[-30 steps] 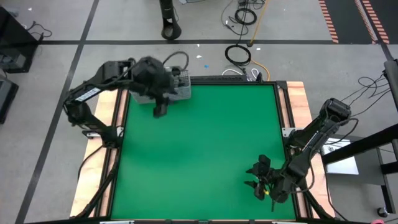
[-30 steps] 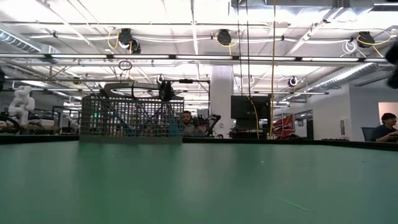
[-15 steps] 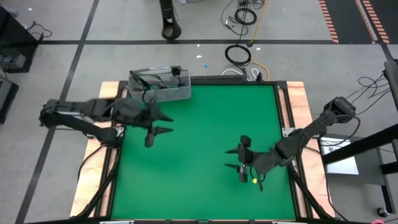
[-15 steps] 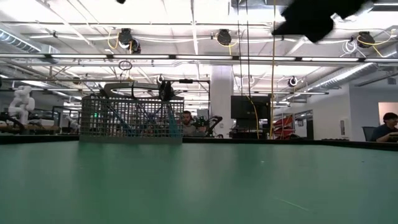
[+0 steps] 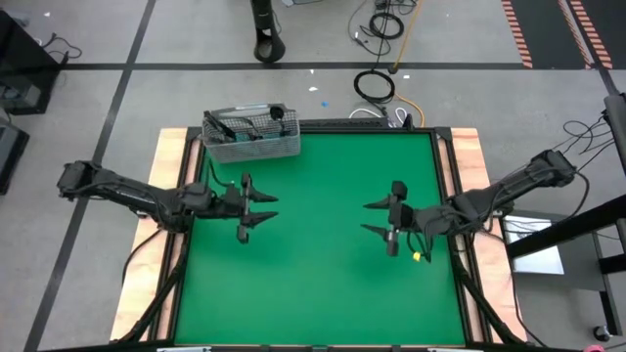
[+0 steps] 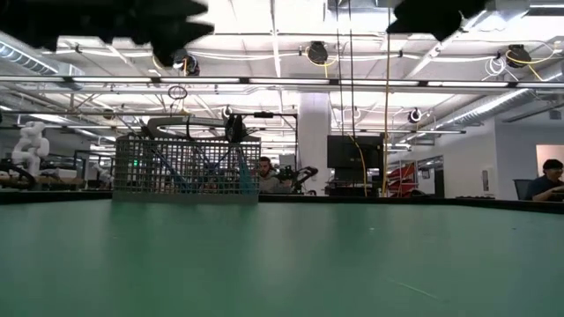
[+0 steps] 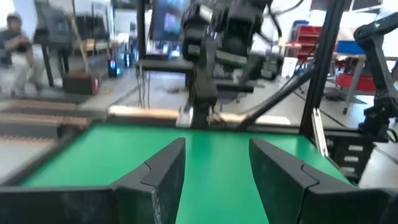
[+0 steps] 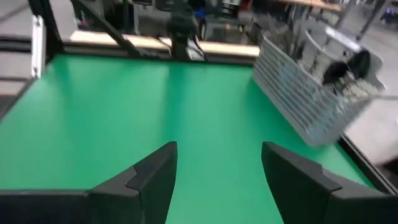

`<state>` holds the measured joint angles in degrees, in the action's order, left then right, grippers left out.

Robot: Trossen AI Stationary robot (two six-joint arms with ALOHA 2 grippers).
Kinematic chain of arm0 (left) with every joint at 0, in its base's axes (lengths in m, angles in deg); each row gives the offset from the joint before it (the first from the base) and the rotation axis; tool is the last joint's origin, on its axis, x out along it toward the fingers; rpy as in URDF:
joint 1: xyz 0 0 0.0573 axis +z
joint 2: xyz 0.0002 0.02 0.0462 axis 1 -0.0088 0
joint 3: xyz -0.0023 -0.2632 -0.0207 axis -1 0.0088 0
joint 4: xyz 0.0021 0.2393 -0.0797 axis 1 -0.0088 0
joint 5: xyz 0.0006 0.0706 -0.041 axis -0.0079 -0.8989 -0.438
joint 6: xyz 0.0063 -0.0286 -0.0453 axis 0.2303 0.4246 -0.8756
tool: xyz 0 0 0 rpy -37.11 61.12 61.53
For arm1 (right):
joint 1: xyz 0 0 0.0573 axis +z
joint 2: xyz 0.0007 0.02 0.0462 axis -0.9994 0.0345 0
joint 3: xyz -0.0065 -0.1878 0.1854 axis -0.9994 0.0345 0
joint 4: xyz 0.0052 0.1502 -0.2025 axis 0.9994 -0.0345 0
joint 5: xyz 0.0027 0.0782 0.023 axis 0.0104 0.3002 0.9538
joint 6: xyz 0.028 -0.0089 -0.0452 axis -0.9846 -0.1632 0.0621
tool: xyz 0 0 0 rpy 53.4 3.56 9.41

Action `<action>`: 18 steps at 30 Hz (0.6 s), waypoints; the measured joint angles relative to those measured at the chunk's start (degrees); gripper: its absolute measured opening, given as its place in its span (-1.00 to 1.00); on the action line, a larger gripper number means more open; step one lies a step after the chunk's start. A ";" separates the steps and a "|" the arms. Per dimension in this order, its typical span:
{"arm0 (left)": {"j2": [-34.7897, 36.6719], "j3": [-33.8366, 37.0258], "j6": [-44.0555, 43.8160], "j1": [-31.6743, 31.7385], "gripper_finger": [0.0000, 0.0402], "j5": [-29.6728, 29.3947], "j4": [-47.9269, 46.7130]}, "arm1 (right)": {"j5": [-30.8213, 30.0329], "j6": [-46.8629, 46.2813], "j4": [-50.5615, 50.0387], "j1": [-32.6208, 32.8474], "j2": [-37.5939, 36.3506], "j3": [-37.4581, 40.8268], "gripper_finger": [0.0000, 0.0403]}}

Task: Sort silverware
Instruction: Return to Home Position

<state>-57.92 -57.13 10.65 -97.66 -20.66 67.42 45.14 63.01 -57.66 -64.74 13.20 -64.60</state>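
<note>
**A:** High view: what could be going wrong from here?

**B:** The left tool and right tool are hovering over the worktop, pointing at each other and well apart. If both are reaching inward while homing, they could clash. The basket is sitting at the far left corner, near the left arm. A wide elbow swing could knock it over the edge and dump the silverware (all of it seems to be standing inside, none lying loose on the green).

**A:** Low view?

**B:** Only dark arm shapes are showing along the top, and nothing is touching the worktop. The basket is standing upright with handles poking out.

**A:** Left wrist?

**B:** Its fingers are spreading wide and gripping nothing. The right arm is facing it across the green.

**A:** Right wrist?

**B:** Its fingers are also splaying wide, empty and touching nothing. The basket with its silverware is showing beyond them, well clear.
</note>
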 joint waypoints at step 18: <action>23.70 19.23 -5.45 10.03 -0.10 -0.60 7.38 | 0.16 -8.94 17.50 -1.98 -26.87 27.90 0.11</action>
<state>-34.22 -37.90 5.20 -87.63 -21.26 74.80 45.31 54.07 -40.16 -66.71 -13.67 -36.70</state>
